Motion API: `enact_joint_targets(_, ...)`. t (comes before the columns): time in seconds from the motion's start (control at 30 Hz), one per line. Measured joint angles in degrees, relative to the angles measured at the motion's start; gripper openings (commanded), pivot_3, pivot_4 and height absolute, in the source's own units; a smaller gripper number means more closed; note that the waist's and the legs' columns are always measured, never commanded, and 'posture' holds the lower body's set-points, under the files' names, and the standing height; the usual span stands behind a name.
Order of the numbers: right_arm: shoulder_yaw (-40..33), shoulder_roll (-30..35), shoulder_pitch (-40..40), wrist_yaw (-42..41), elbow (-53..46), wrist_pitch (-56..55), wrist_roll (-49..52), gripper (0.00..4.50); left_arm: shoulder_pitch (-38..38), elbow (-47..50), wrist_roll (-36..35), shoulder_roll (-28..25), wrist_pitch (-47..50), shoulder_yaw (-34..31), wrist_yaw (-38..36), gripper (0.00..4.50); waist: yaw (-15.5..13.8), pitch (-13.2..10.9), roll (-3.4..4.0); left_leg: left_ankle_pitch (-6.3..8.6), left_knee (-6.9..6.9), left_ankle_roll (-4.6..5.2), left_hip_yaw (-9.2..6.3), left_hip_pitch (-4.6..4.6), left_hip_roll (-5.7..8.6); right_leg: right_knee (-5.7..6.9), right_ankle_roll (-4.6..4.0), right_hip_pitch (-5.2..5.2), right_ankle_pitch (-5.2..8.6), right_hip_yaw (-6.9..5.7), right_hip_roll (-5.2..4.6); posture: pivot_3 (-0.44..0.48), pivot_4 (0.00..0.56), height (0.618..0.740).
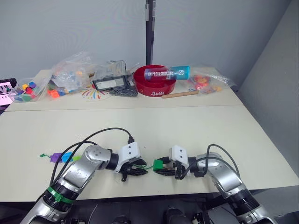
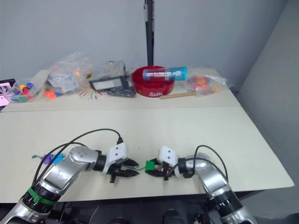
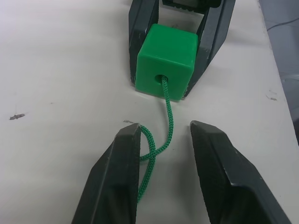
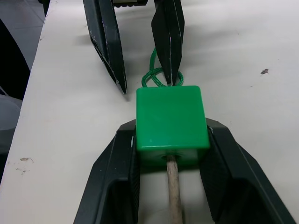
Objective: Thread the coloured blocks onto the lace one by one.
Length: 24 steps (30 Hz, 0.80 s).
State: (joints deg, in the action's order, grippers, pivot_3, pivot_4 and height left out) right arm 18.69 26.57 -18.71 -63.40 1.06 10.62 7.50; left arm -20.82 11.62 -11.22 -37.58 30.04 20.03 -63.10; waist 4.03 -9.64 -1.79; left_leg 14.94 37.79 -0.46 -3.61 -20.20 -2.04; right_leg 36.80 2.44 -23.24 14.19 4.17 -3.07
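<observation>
The green block [image 3: 167, 61] looks like smooth, slightly glossy plastic; the lace [image 3: 167, 120] is braided cord over a matt table [image 3: 56, 70].

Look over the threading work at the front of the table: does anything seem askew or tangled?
The lace passes through the green block held in the right gripper, its pale tip out the far side. Between the block and the open left gripper, the lace has bunched into a small loop at a left fingertip rather than running straight.

Silver arms, black cables, seemingly green wristband [image 1: 55, 195]
</observation>
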Motion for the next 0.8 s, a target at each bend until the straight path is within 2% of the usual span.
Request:
enact_joint_targets(0.1,0.0,0.0,0.1,0.2,-0.2,0.2,0.0,1.19,-0.1,-0.3,0.1,0.1,-0.1,0.1,0.0,0.02,0.0,0.0,0.00,0.00,0.00,0.00,0.00,0.00,0.00,0.00,0.00,0.00,0.00,0.00,0.00,0.000,0.150,0.731)
enact_joint_targets(0.33,0.0,0.0,0.1,0.5,-0.6,0.9,0.0,1.19,-1.2,-0.9,0.2,0.8,0.1,0.2,-0.1,0.02,0.0,0.0,0.00,0.00,0.00,0.00,0.00,0.00,0.00,-0.01,0.00,0.00,0.00,0.00,0.00,0.000,0.150,0.731)
enact_joint_targets(0.5,0.0,-0.2,-0.1,0.7,-0.7,1.8,0.0,1.19,-2.1,-0.9,0.8,3.6,1.3,1.3,1.6,0.02,0.0,0.0,-0.01,0.00,0.00,0.00,0.00,0.00,0.00,0.00,0.01,0.01,0.00,0.00,0.00,0.000,0.150,0.731)
enact_joint_targets(0.73,0.4,-0.3,-0.9,0.7,-0.8,3.5,0.0,1.19,-2.2,-0.6,2.0,3.2,1.5,1.9,1.7,0.02,0.1,0.0,0.00,0.00,0.00,0.00,-0.01,0.01,-0.01,0.00,0.00,0.00,0.00,0.00,0.01,0.000,0.150,0.731)
enact_joint_targets(0.77,0.4,-0.3,-1.0,0.7,-0.8,3.7,0.0,1.19,-2.2,-0.5,2.0,3.1,1.6,1.9,1.7,0.28,0.1,0.0,0.00,0.00,0.00,0.00,-0.01,0.01,-0.01,0.00,0.00,0.00,0.00,0.00,0.02,0.000,0.150,0.731)
enact_joint_targets(0.8,0.4,-0.3,-1.0,0.7,-1.1,4.3,0.0,1.99,-2.2,-0.3,2.0,3.0,1.8,1.9,1.6,0.62,0.1,0.0,0.00,0.00,0.00,0.00,-0.01,0.00,0.00,0.00,0.00,0.00,0.00,0.00,0.01,0.000,0.150,0.731)
